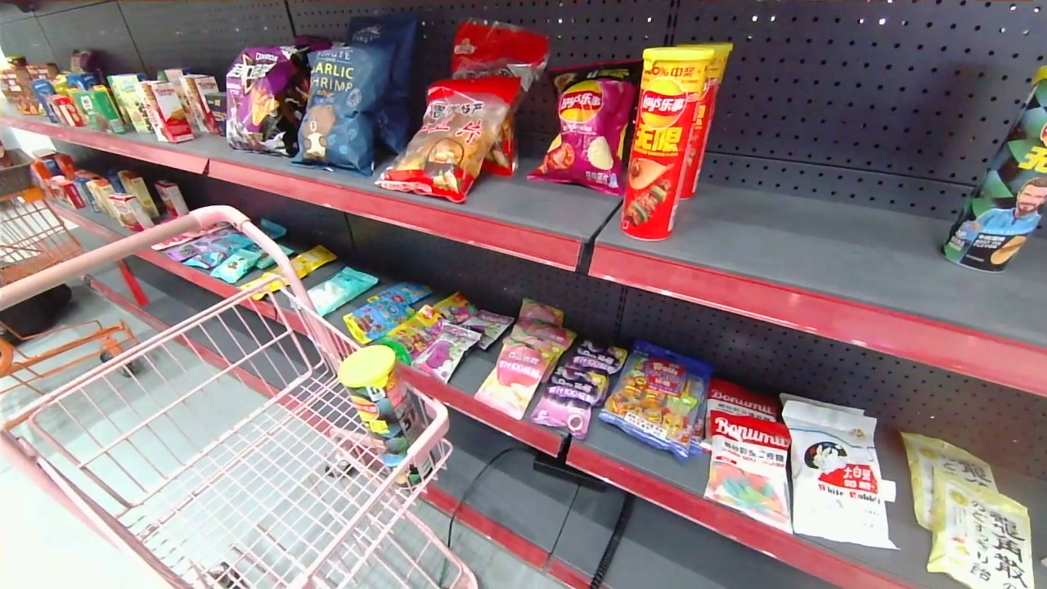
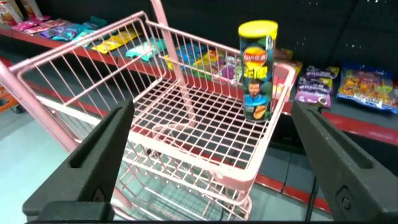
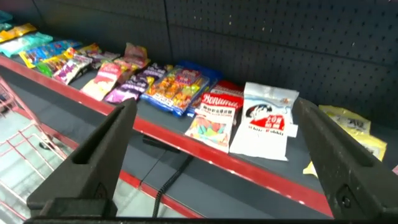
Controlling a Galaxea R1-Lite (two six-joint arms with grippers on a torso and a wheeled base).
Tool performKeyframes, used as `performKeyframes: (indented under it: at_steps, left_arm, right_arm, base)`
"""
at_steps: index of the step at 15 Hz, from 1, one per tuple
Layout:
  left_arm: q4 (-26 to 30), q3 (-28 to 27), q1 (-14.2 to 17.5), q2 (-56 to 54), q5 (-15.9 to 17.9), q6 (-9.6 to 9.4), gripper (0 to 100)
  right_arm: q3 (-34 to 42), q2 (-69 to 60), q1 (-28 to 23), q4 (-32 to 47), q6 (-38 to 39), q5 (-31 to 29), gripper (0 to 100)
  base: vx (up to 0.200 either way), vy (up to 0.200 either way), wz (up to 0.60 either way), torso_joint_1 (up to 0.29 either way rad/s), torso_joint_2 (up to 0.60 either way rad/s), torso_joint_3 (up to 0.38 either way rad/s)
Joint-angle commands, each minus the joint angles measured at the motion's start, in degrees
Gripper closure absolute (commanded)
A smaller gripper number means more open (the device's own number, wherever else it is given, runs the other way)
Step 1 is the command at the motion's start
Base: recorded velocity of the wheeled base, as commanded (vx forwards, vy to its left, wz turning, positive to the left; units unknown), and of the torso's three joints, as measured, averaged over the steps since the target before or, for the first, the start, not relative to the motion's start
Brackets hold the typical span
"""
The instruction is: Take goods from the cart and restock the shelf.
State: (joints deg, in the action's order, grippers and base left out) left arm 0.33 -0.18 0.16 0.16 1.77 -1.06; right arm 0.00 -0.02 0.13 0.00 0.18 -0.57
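Pick-up stage: yellow-lidded chip canister [image 2: 258,68] upright in pink cart [image 2: 205,124] corner, ungrasped. Left gripper [image 2: 205,165] and right gripper [image 3: 211,165] both gape, empty. Next, probably: left closes round the canister.

An orange cart [image 1: 29,233] is standing at the far left on the pale grey floor [image 1: 164,425]. Farther right, a coiled black cord [image 1: 609,544] is hanging from a small black box [image 1: 564,468] and reaching down towards that floor.
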Motion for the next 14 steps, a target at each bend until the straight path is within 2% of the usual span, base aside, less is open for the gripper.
performKeyframes:
  at_steps: [1,5,7,8,9,10,11,13,14]
  left_arm:
    - [0.02,0.01,0.02,0.02,-0.01,0.01,0]
    - [0.02,0.01,0.02,0.02,0.25,-0.17,0]
    - [-0.07,-1.05,0.02,0.37,1.84,-1.40,0]
    - [0.20,-9.66,0.02,8.02,0.96,-1.93,0]
    - [0.20,-21.17,0.19,22.08,-1.86,-0.35,0]
    - [-0.33,-28.91,0.11,33.50,-4.58,3.61,0]
    - [-1.03,-31.81,0.02,41.41,-4.40,5.19,0]
    - [-2.88,-30.23,0.19,50.55,-2.56,4.84,0]
    - [-7.80,-28.47,-0.33,58.38,2.36,4.75,0]
  right_arm:
    - [0.00,0.02,0.04,0.00,-0.01,-0.04,0]
    - [0.00,0.02,0.04,0.00,-0.01,-0.04,0]
    - [0.00,0.02,0.04,0.00,-0.01,-0.04,0]
    - [0.00,0.02,0.04,0.00,-0.01,-0.04,0]
    - [0.00,0.02,0.04,0.00,-0.01,-0.04,0]
    - [0.00,0.02,0.04,0.00,-0.09,-0.04,0]
    - [0.00,0.02,0.04,0.00,-0.18,-0.04,0]
    - [0.00,0.02,0.04,0.00,-0.18,-0.04,0]
    - [0.00,0.02,0.04,0.00,-0.18,-0.04,0]
  base:
    - [0.000,0.000,0.00,-0.178,0.52,0.349]
    - [0.000,0.000,0.00,-0.141,0.45,0.315]
    - [0.000,0.000,0.00,-0.034,0.13,0.093]
    - [0.000,0.000,0.00,-0.017,0.06,0.041]
    - [0.000,0.000,0.00,0.000,0.00,0.000]
    - [0.000,0.000,0.00,0.000,0.00,0.000]
    - [0.000,0.000,0.00,0.000,0.00,0.000]
    - [0.000,0.000,0.00,0.000,0.00,0.000]
    - [0.000,0.000,0.00,0.000,0.00,0.000]
